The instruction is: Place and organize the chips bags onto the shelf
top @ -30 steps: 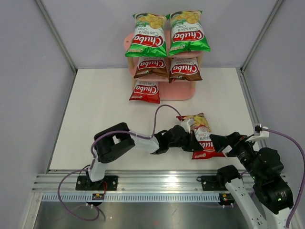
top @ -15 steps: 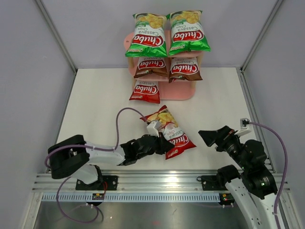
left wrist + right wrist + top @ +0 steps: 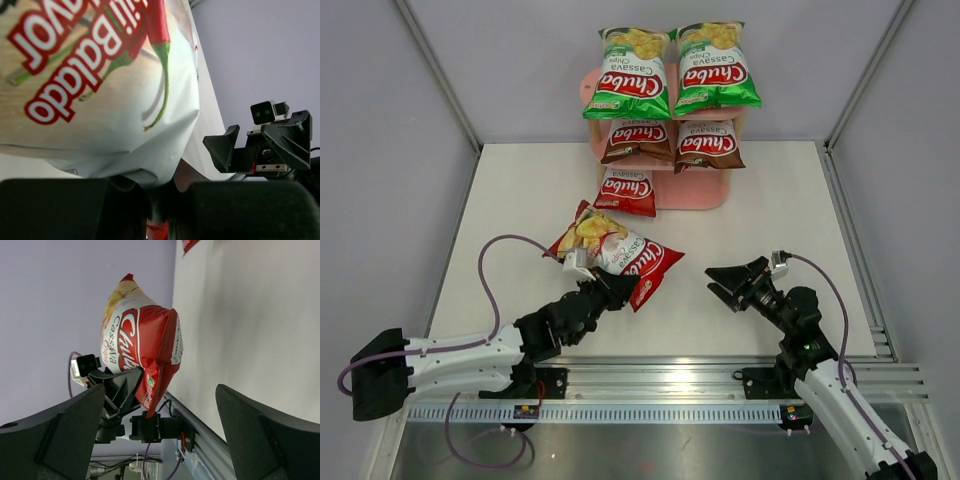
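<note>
Green bag (image 3: pixel 631 80): "Chuba Cassava"; held red bag (image 3: pixel 100 75): "Balado" (upside down).

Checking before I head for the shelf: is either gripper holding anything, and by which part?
The left gripper is shut on the red chips bag, clamping its bottom edge. The right gripper is open and empty.

Five bags (image 3: pixel 627 75) on the shelf (image 3: pixel 700 190) at the back, sixth bag (image 3: pixel 615 255) before it, leftward

Two green chips bags (image 3: pixel 627 72), two brown bags (image 3: pixel 638 142), two red bags (image 3: pixel 625 192), one pink shelf (image 3: pixel 695 190).
</note>
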Robot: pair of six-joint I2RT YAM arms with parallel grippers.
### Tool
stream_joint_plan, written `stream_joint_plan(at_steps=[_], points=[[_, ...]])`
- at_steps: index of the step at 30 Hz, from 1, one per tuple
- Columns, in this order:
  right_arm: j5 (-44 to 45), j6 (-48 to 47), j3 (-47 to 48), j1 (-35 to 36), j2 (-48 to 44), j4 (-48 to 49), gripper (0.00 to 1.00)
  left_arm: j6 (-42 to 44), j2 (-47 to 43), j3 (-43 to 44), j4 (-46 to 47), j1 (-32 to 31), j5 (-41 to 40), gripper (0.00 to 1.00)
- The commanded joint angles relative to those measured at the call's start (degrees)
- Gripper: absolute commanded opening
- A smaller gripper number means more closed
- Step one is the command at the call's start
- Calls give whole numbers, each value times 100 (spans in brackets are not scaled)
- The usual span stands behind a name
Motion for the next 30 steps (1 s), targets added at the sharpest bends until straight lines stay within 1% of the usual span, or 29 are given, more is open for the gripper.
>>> stream_joint_plan(at_steps=[1,4,5,6,7,8,9,10,11,13,15,19,21,25,27,30], points=[[1,346,-179,263,354,2269,100,-86,-388,-90,460,12,-636,11],[475,-49,-126,824,873,2596,100,-130,-503,-257,960,12,-513,11],[737,-172,-100,1209,1057,2875,100,-121,-486,-283,1066,12,-470,11],[836,-347,-65,1378,1259,3095,100,-104,-468,-309,1345,3,-426,11],[906,-418,-56,1536,1714,3385,100,-95,-442,-318,1444,12,-347,11],[950,-480,-38,1695,1953,3692,99,-121,-424,-336,1532,12,-303,11],[977,-550,31,1792,2191,4156,99,-121,-372,-380,1811,12,-250,11],[995,-542,67,1828,2602,4326,100,-113,-363,-415,1962,3,-154,11],[1030,-568,102,1854,2806,4667,99,-156,-362,-493,2233,3,-92,11],[1030,-630,225,1907,3297,4916,99,-226,-293,-512,2394,3,83,11],[1030,-700,348,1977,3676,5206,99,-306,-196,-337,2289,3,303,11],[1030,-823,480,2030,4090,5461,99,-420,50,-406,2806,3,559,9],[1118,-850,437,2030,4214,5760,100,-420,86,-389,2921,3,664,10],[1118,-955,542,2030,4284,5717,99,-499,226,-336,3044,3,998,9],[1065,-1008,656,2022,4346,5690,99,-578,463,-319,3333,3,1313,9],[1021,-1113,753,2030,4355,5664,100,-806,735,-310,3589,-5,1569,9]])
